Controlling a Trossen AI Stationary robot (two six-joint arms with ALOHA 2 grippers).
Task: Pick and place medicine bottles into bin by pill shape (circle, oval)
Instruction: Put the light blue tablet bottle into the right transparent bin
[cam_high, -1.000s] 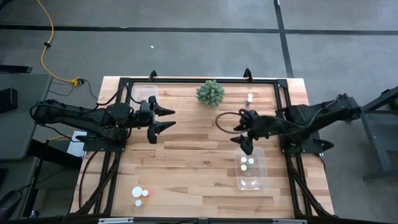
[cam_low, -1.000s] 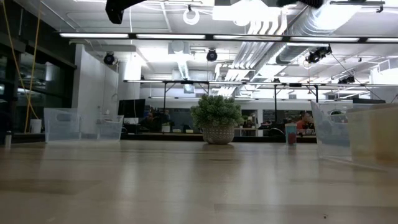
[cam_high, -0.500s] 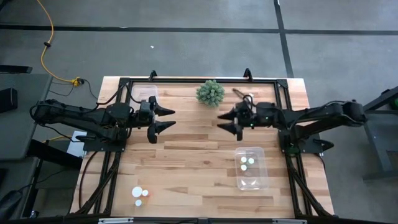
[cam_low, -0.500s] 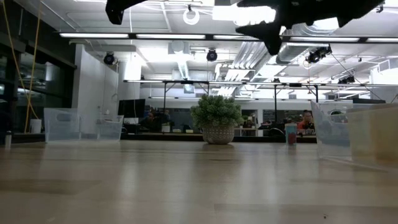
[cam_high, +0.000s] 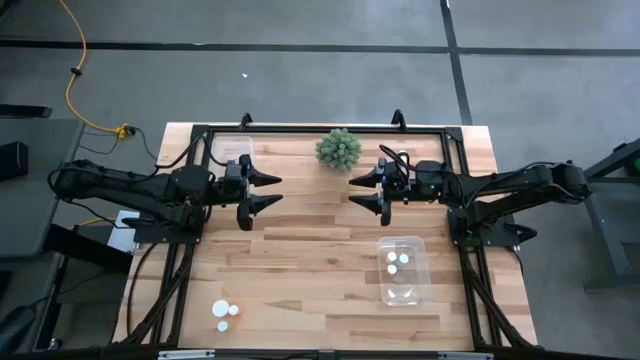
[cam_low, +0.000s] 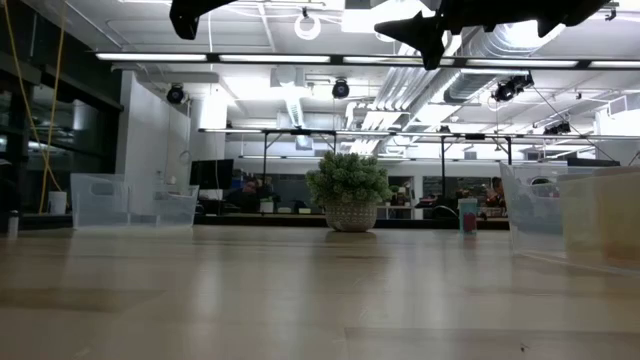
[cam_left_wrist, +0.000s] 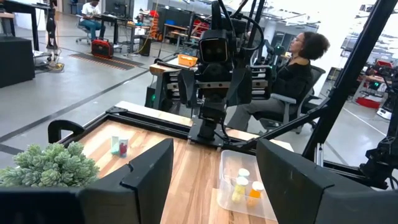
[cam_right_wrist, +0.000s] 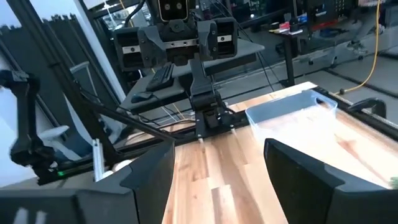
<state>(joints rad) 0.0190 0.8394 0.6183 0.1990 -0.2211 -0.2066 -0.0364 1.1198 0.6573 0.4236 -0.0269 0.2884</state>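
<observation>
Medicine bottles (cam_high: 227, 312) lie well apart from left claw (cam_high: 262, 192).

Green plant (cam_high: 338, 149), white-capped bottles (cam_high: 397, 262), light wood table (cam_high: 310, 250).

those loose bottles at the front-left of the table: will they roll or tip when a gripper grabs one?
The bottles show only round white caps from above, so they seem to stand upright. Being small and narrow, they would probably tip if nudged off-centre. Once down, a cylinder would likely roll on the flat wooden table. They sit close together, so a wide grasp may bump a neighbour.
</observation>
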